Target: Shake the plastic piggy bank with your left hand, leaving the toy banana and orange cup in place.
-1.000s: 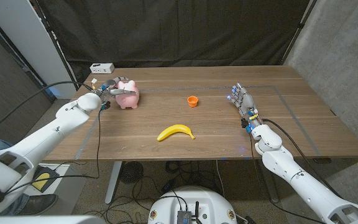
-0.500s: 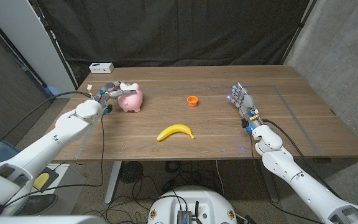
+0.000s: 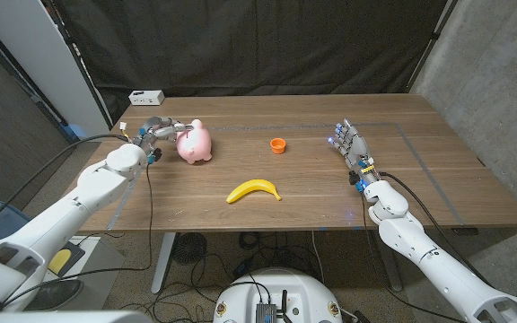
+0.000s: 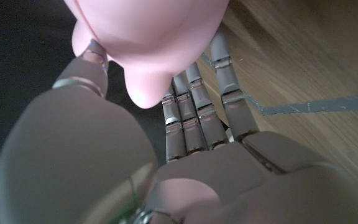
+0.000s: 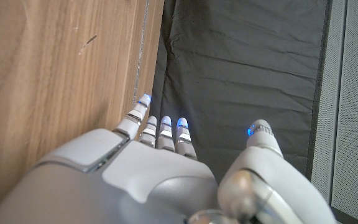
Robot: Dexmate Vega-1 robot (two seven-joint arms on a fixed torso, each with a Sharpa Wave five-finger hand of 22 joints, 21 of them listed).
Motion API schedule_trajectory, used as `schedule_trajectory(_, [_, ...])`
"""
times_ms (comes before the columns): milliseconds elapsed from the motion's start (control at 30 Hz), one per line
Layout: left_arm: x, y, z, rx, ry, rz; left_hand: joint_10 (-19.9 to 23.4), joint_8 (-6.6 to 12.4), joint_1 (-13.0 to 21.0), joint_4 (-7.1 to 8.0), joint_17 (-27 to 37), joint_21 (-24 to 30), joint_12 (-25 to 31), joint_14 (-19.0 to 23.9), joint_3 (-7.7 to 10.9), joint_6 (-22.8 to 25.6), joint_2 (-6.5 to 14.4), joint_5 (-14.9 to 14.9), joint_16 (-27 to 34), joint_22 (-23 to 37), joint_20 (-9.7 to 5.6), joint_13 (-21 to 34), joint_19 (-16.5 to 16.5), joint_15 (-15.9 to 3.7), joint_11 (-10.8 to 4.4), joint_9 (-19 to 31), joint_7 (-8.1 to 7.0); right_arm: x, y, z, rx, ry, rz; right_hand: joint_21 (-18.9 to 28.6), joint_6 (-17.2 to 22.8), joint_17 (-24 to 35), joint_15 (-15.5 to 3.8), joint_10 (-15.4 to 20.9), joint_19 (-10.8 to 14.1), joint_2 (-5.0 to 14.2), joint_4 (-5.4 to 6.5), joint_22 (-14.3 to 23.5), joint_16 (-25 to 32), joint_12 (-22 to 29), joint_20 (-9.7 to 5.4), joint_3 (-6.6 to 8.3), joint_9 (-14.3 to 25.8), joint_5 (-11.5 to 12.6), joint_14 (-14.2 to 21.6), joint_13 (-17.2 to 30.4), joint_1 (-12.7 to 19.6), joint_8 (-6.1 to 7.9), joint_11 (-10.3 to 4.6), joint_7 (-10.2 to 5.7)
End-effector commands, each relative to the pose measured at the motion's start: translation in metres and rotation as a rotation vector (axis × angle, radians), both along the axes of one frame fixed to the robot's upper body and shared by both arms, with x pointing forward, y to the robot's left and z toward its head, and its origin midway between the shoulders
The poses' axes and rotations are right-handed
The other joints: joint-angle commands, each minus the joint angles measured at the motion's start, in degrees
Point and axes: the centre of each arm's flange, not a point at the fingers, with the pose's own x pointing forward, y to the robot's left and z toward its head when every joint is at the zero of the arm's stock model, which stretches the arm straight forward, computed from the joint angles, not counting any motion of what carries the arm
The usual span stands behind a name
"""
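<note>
The pink plastic piggy bank (image 3: 194,143) is at the table's left rear, tilted, with my left hand (image 3: 157,131) gripping it from its left side. In the left wrist view the pink body (image 4: 151,37) sits against my fingers (image 4: 194,112), thumb on one side and the others under it. The yellow toy banana (image 3: 254,190) lies on the table's middle front. The small orange cup (image 3: 278,145) stands upright behind it, right of the pig. My right hand (image 3: 352,148) hovers edge-down above the table at the right, fingers apart, holding nothing; it shows again (image 5: 166,162) in the right wrist view.
A white box (image 3: 147,97) sits at the table's (image 3: 420,170) back left edge. A black curtain hangs behind. Cables hang off the left edge by my left arm. Grey tape lines mark the tabletop.
My left hand has lifted the piggy bank and tipped it over about a second. The banana, the cup and my right hand have stayed where they were.
</note>
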Motion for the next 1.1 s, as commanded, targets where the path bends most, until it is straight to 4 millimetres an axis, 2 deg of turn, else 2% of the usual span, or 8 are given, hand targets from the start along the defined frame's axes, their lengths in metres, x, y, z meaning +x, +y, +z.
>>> schedule_trajectory(33, [-0.0012, 0.0004, 0.0023, -0.034, -0.033, -0.003, 0.44, 0.19, 19.95, -3.87, 0.06, 0.92, 0.03, 0.24, 3.4, 0.01, 19.85, 0.12, 0.17, 0.18, 0.11, 0.58, 0.32, 0.25, -0.22, 0.36, 0.14, 0.0003, 0.0016, -0.0002, -0.001, 0.004, 0.007, 0.14, 0.11, 0.21, 0.22, -0.02, 0.34, -0.44, -0.06, 0.2, 0.37, 0.25, 0.42, -0.07, 0.33, 0.19, -0.02, 0.19, 0.43, 0.16, -0.16, -0.15])
schedule_trajectory(200, [0.0002, -0.0009, 0.0015, -0.026, -0.025, 0.004, 0.04, 0.2, 19.91, -3.91, 0.16, 1.26, -0.21, 0.09, 3.53, -0.28, 19.77, 0.15, -0.01, 0.18, 0.09, 0.92, 0.08, 0.36, -0.25, 0.65, -0.15, 0.001, 0.0021, 0.0005, -0.007, 0.005, 0.01, 0.15, 0.1, 0.22, 0.19, -0.03, 0.42, -0.46, -0.06, 0.2, 0.37, 0.23, 0.48, -0.1, 0.33, 0.19, -0.02, 0.2, 0.42, 0.15, -0.16, -0.11])
schedule_trajectory(300, [0.0003, -0.0009, 0.0012, -0.022, -0.022, 0.013, -1.19, -0.49, 19.1, -3.57, -0.05, 1.57, -0.96, -1.47, 3.47, -1.54, 19.47, 0.13, -1.06, 0.14, 0.75, 1.41, -1.1, 0.79, -0.25, 0.54, -0.44, 0.001, 0.0022, 0.0007, -0.01, 0.006, 0.009, 0.15, 0.09, 0.23, 0.18, 0.06, 0.43, -0.47, -0.05, 0.2, 0.36, 0.26, 0.53, -0.11, 0.33, 0.19, -0.04, 0.21, 0.41, 0.15, -0.02, -0.11])
schedule_trajectory(400, [0.0009, -0.0008, 0.0005, -0.039, -0.026, 0.012, 0.0, -0.14, 18.73, -3.42, -0.1, 1.9, -0.68, -0.24, 3.5, -0.53, 19.62, 0.1, -0.75, 0.09, 0.6, 1.67, -1.36, 0.6, -0.31, 0.58, -0.41, 0.0012, 0.0016, 0.0007, -0.005, 0.009, 0.008, 0.16, 0.06, 0.23, 0.18, 0.07, 0.47, -0.48, -0.05, 0.2, 0.36, 0.26, 0.58, -0.12, 0.34, 0.19, -0.03, 0.22, 0.42, 0.13, 0.0, -0.09])
schedule_trajectory(600, [0.0005, -0.002, 0.0014, -0.053, -0.039, 0.031, 4.7, 0.69, 18.63, -3.98, 0.96, 4.5, 1.34, 4.9, 3.47, 2.03, 19.48, -0.26, 1.16, 0.05, -1.91, 3.54, 0.27, -0.85, -0.44, 0.85, 0.28, 0.0015, 0.0015, 0.0011, -0.004, 0.009, 0.008, 0.13, 0.04, 0.24, 0.19, 0.04, 0.46, -0.49, -0.05, 0.2, 0.35, 0.23, 0.57, -0.15, 0.34, 0.19, -0.06, 0.23, 0.42, 0.12, -0.13, -0.02])
schedule_trajectory(867, [-0.0031, -0.0033, 0.004, -0.105, -0.087, 0.057, 7.82, 0.83, 19.98, -4.76, 2.11, 7.86, 3.26, 9.39, 3.36, 5.48, 18.13, -0.52, 2.61, 0.14, -4.57, 5.62, 2.92, -2.89, -0.18, -0.26, 0.91, 0.0026, 0.0033, 0.0014, 0.0, 0.009, 0.014, 0.13, -0.01, 0.24, 0.21, 0.02, 0.51, -0.48, -0.06, 0.2, 0.34, 0.21, 0.43, -0.15, 0.34, 0.2, -0.06, 0.25, 0.46, 0.1, -0.14, 0.03])
schedule_trajectory(933, [-0.0045, -0.0037, 0.0046, -0.114, -0.098, 0.063, 8.53, 0.71, 20.35, -4.82, 2.4, 9.03, 3.63, 11.06, 3.31, 6.25, 17.54, -0.52, 3.14, 0.14, -5.36, 6.17, 3.99, -3.52, 0.35, -0.65, 1.04, 0.0029, 0.0037, 0.0011, -0.006, 0.006, 0.016, 0.13, 0.0, 0.24, 0.24, 0.0, 0.51, -0.47, -0.07, 0.2, 0.34, 0.2, 0.4, -0.14, 0.34, 0.2, -0.05, 0.25, 0.47, 0.11, -0.14, 0.05])
schedule_trajectory(1100, [-0.0076, -0.004, 0.0048, -0.15, -0.112, 0.071, 8.96, 0.5, 20.63, -4.69, 2.54, 10.74, 3.88, 13.0, 3.39, 7.25, 16.96, -0.42, 3.49, 0.01, -6.67, 6.99, 5.67, -3.93, 0.43, -1.2, 0.99, 0.0026, 0.0042, 0.0017, -0.002, 0.003, 0.017, 0.12, -0.06, 0.24, 0.21, -0.06, 0.53, -0.49, -0.08, 0.2, 0.32, 0.17, 0.27, -0.15, 0.35, 0.21, -0.08, 0.26, 0.5, 0.09, -0.1, 0.04])
